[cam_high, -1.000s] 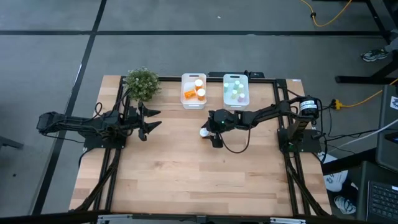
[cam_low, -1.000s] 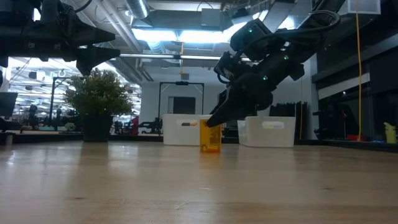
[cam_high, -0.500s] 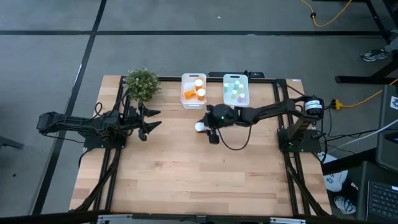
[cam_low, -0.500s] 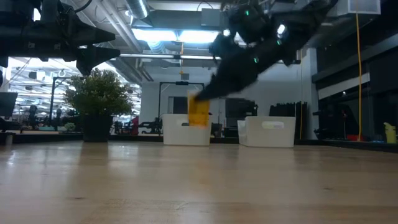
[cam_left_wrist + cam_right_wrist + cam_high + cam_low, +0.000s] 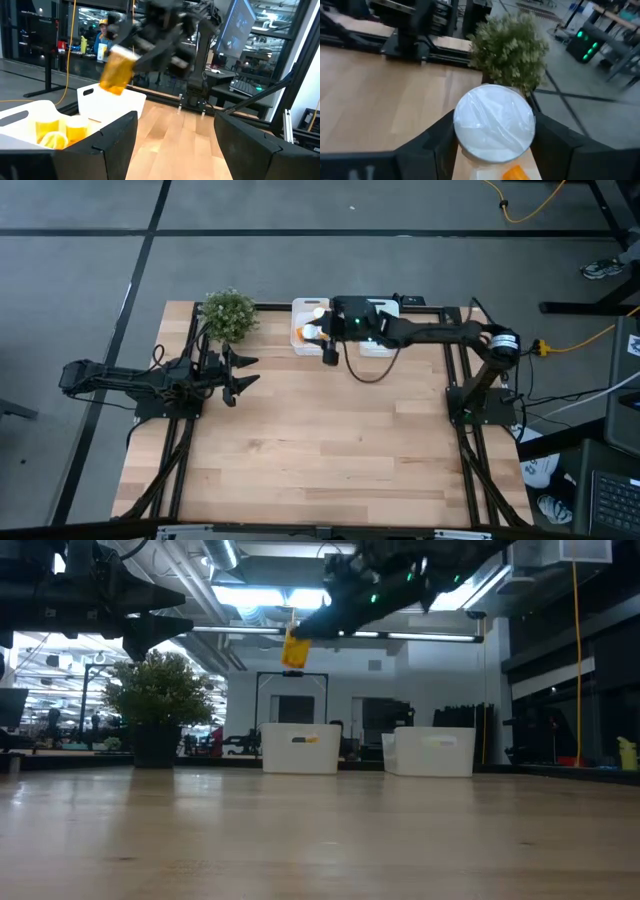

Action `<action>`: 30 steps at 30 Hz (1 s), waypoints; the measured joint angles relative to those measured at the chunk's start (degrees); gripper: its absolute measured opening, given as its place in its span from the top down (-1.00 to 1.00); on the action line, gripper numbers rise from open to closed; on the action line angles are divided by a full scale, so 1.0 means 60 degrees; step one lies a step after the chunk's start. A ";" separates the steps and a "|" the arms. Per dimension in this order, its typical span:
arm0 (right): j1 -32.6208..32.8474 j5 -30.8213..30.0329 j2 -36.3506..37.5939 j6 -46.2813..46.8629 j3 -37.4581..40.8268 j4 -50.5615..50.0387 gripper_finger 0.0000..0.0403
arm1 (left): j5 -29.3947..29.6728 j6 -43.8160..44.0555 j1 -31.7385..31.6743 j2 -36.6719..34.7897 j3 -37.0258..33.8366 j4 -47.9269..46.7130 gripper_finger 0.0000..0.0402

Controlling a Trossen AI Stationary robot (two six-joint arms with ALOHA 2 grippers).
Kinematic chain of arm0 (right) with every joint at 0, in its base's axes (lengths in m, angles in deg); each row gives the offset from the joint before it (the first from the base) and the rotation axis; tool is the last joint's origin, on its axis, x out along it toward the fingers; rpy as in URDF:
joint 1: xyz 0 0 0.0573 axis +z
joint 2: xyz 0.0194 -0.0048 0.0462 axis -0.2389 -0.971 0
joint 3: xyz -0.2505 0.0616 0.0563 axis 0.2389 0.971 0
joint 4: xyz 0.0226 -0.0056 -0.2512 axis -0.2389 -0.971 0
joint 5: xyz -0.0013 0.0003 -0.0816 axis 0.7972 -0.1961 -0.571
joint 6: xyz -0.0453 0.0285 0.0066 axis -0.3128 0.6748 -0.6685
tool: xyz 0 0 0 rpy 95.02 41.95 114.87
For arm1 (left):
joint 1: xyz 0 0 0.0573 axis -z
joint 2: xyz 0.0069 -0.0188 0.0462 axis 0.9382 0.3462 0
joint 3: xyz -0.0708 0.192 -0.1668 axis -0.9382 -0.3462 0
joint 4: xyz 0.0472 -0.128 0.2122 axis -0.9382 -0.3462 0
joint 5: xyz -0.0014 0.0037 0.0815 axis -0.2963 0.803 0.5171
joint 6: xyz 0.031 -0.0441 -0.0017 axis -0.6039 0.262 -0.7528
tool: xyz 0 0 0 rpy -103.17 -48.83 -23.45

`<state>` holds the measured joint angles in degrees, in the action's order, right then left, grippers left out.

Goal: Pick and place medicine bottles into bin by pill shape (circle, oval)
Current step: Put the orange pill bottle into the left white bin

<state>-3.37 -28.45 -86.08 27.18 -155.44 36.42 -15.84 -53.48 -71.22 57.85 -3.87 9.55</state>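
My right gripper (image 5: 320, 338) is shut on an orange medicine bottle with a white cap (image 5: 311, 332), high above the left white bin (image 5: 297, 312). The bottle also shows in the low view (image 5: 294, 648), the left wrist view (image 5: 117, 74) and the right wrist view (image 5: 494, 122). Orange bottles (image 5: 55, 131) lie in the left bin. Pale bottles with green and pink caps (image 5: 378, 330) lie in the right bin (image 5: 397, 332). My left gripper (image 5: 245, 372) is open and empty over the table's left side. My right gripper pinches the orange bottle between its two fingers (image 5: 427, 145), one on either side of its capped end (image 5: 465, 130). The fingers slant down from the table's right. The bottle is lifted clear, tilted, its orange body (image 5: 294, 652) hanging below the fingers.
A potted plant (image 5: 228, 315) stands at the far left corner, next to the left bin. Bare wood tabletop (image 5: 320, 440) stretches across the middle and near side. Black frame rails (image 5: 470, 450) run along the table's sides.
My right gripper has lifted the orange bottle off the table's middle, clear of the wood. It has carried the bottle up and toward the far edge, to above the left bin. The bottle has tipped from upright to tilted.
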 joint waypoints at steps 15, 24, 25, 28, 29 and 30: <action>-0.1747 0.1757 -0.2209 0.0945 0.0007 0.0879 -0.01 | 0.0000 -0.0003 0.0000 0.0003 0.0002 -0.0001 -0.27; -0.1789 0.1784 -0.2703 0.0923 0.0007 0.0973 -0.02 | 0.0000 -0.0003 0.0000 0.0004 0.0000 0.0000 -0.27; -0.1789 0.1786 -0.2753 0.0926 0.0007 0.1002 -0.02 | 0.0000 -0.0003 0.0004 0.0002 0.0000 0.0000 -0.27; -0.1812 0.1781 -0.2874 0.0936 0.0007 0.0969 -0.02 | 0.0000 -0.0003 0.0004 0.0004 0.0003 0.0000 -0.27; -0.1823 0.1783 -0.2874 0.0944 0.0007 0.0949 -0.02 | 0.0000 -0.0003 0.0000 0.0003 0.0003 0.0000 -0.27; -0.1831 0.1782 -0.2874 0.0952 0.0007 0.0986 -0.03 | 0.0000 -0.0003 0.0000 0.0002 0.0000 0.0000 -0.27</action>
<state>-14.36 -17.76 -103.33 32.89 -155.40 42.34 -15.84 -53.50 -71.22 57.86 -3.88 9.55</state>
